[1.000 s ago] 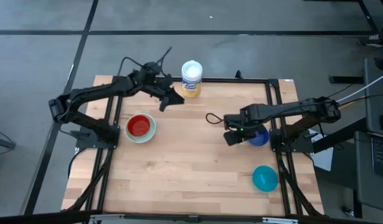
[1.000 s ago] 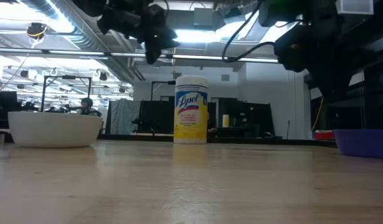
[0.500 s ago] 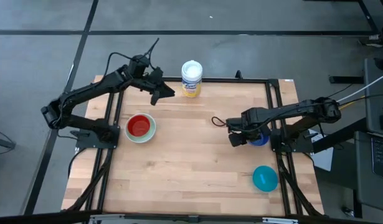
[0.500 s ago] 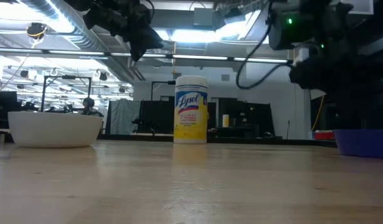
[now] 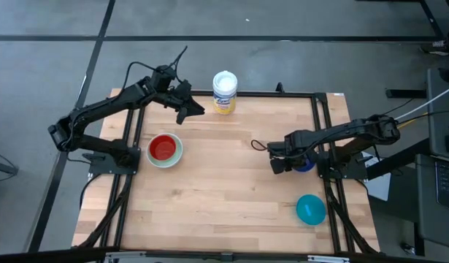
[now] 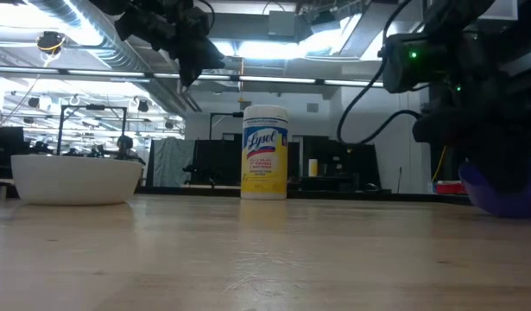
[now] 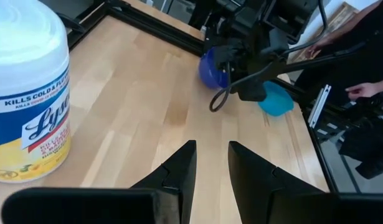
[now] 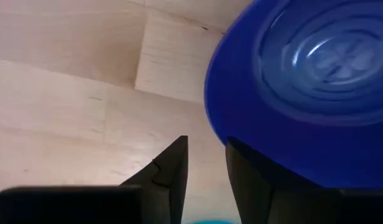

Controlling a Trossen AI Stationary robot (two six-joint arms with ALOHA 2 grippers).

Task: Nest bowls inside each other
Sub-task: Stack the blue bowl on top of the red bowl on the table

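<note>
A dark blue bowl [image 5: 306,163] stands on the table at the right. My right gripper [image 5: 281,162] points down at its left rim [image 8: 211,106]. It is open, with one finger [image 8: 253,177] over the inside of the bowl and the other [image 8: 166,171] outside it. A red bowl [image 5: 163,148] sits inside a white bowl [image 6: 75,179] at the left. A teal bowl [image 5: 310,209] rests on its base near the front right. My left gripper [image 7: 211,144] hangs open and empty, high over the far left part of the table. My right gripper stands astride the dark blue bowl's rim [image 8: 223,140] from above. Bare wood shows between the outer finger and the rim. Whether the inner finger touches the bowl's wall I cannot tell. The bowl rests tipped on the table.
A white-lidded canister with a yellow label [image 5: 224,92] stands at the far edge, just right of my left gripper. A black frame [image 5: 323,124] runs around the table. Bare wood lies between the white bowl and the dark blue bowl.
My right gripper has sunk toward the dark blue bowl and shifted a little toward the table's right edge. My left gripper drew back toward the far left corner, then stayed still. The dark blue bowl has tipped; the other bowls have not moved.
</note>
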